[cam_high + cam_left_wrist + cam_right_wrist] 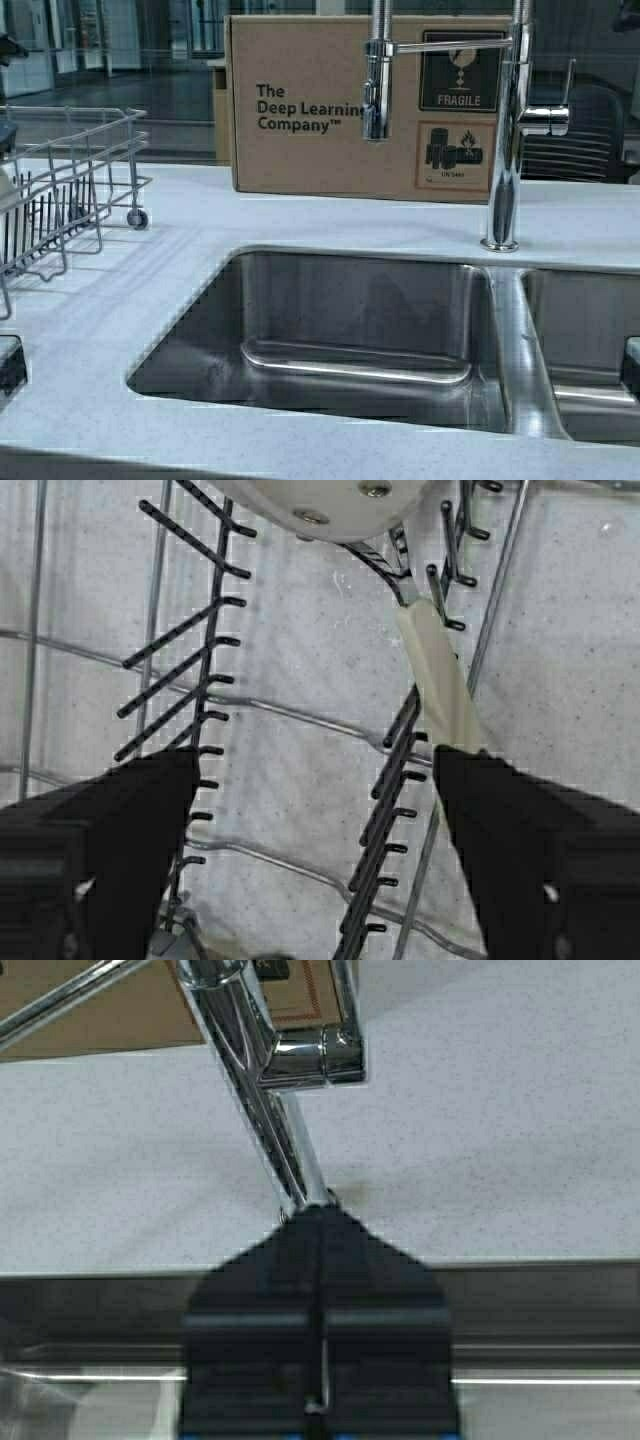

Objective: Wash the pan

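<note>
Wide-open left gripper (pixel 315 865) jaws are hovering over the pan's (pixel 335 502) cream handle (pixel 438 675) inside the wire dish rack (pixel 60 190) at the worktop's (pixel 330 215) left edge. Right gripper (pixel 318 1260) jaws are sitting closed before the faucet (pixel 262 1070) over the sink (pixel 350 340).

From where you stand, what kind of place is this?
Probably a kitchenette in an office or lab: a double stainless steel sink set in a pale speckled countertop, a tall chrome pull-down faucet, and a wire dish rack.

The pan (pixel 330 505) is mostly cropped away (only part of its inside and its handle show).
</note>
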Motion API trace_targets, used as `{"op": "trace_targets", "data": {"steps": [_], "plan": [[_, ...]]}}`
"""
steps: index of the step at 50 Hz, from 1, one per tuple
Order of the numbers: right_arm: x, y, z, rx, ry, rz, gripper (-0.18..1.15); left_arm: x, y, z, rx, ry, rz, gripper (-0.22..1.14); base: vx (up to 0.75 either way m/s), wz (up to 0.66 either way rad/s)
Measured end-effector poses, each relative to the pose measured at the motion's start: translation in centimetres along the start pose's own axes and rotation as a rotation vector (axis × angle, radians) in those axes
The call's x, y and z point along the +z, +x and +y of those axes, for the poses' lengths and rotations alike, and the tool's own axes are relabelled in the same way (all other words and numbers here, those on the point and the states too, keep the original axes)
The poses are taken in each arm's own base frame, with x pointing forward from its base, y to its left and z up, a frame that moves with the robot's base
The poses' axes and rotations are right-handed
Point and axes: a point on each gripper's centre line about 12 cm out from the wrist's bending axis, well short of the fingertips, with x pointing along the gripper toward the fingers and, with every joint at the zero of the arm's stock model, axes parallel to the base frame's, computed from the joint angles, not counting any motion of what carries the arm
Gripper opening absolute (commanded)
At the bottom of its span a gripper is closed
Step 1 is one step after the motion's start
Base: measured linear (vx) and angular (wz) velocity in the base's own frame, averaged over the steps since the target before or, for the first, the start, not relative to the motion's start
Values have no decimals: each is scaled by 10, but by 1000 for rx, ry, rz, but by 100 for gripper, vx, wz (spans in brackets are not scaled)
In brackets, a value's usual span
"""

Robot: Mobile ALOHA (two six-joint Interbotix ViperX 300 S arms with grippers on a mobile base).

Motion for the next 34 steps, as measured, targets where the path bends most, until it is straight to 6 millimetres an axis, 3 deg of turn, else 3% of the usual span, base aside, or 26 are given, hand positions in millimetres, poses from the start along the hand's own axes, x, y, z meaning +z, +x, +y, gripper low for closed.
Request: {"op": "trace_targets", "data": {"steps": [34], "plan": [[-1,0,0,-1,0,3,5,18,-71,8,4,-54,-212,101,0,0]]}}
